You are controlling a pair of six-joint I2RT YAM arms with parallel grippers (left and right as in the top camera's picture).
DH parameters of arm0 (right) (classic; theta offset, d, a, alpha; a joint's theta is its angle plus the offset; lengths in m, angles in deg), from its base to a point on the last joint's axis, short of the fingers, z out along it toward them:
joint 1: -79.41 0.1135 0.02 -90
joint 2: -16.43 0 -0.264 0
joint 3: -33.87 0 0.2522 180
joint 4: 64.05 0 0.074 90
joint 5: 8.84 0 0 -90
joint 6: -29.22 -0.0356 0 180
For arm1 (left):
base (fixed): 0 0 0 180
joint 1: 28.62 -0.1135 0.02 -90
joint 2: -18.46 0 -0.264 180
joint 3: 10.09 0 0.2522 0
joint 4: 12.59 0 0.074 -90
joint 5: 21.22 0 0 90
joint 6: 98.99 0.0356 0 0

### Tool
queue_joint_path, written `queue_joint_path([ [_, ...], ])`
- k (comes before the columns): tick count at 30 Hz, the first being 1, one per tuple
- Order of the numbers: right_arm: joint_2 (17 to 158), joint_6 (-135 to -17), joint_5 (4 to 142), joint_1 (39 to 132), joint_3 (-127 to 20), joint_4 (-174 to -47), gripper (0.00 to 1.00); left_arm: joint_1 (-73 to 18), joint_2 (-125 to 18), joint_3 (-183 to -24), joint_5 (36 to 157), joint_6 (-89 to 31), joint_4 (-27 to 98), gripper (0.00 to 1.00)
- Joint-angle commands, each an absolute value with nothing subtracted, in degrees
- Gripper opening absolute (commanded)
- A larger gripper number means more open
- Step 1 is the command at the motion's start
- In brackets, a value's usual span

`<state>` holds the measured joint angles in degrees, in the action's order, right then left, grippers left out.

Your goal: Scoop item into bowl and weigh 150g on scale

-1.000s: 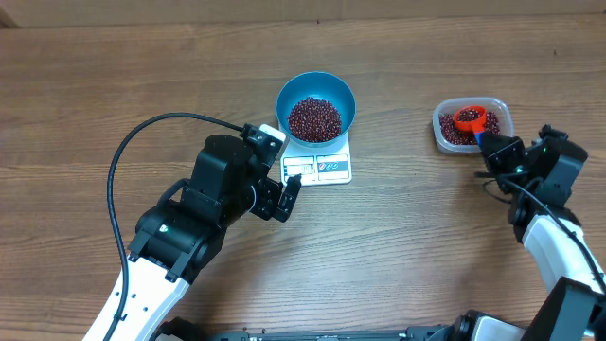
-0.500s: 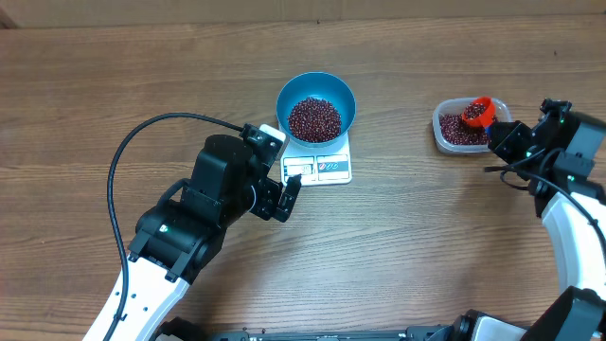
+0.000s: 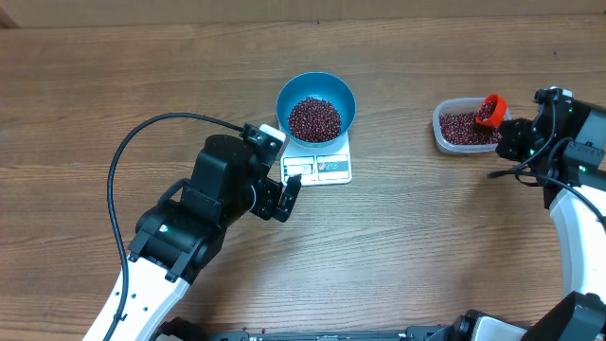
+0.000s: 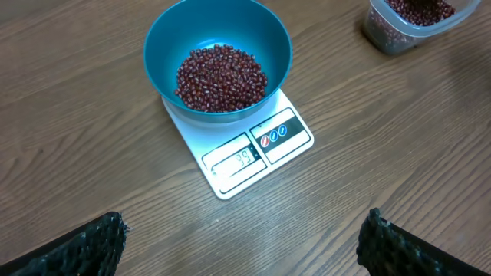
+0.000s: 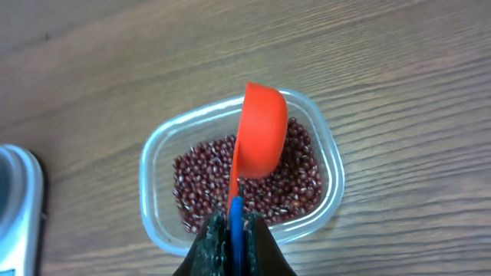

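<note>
Beans [image 4: 222, 78] heap in the blue bowl [image 4: 165, 46] on the white scale [image 4: 265, 149] mid-bench [image 3: 426, 246], more lie in the clear tub [image 5: 147, 153] far right, where the right tool [image 5: 235, 228] clamps the handle of an orange scoop [image 5: 261, 130] over it, while the left tool [image 4: 242, 245] gapes wide near the scale.

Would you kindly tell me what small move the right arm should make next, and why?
Probably keep tipping the orange scoop over the clear tub to spill beans back. The right gripper is shut on its handle, the scoop hangs over the clear tub and seems loaded, and it is already tipping.
</note>
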<state>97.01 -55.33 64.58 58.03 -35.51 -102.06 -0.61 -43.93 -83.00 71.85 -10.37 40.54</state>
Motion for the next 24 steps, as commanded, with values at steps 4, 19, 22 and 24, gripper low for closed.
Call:
queue_joint_path([
  [4,96.05,-42.76,65.04,59.36,-37.30,-101.97,0.04,-0.89,-44.13,-82.91,72.66,-10.90,40.39,0.99],
  [19,97.12,-39.19,68.67,60.52,-37.30,-103.06,0.04,-0.89,-44.13,-82.91,72.68,-10.90,40.39,1.00],
  [22,97.60,-37.05,69.17,60.52,-37.30,-103.92,0.04,-0.89,-44.13,-82.91,72.66,-10.90,40.39,0.99],
  [24,98.34,-36.20,69.41,60.52,-37.30,-104.07,0.04,-0.89,-44.13,-82.91,72.68,-10.90,40.39,1.00],
])
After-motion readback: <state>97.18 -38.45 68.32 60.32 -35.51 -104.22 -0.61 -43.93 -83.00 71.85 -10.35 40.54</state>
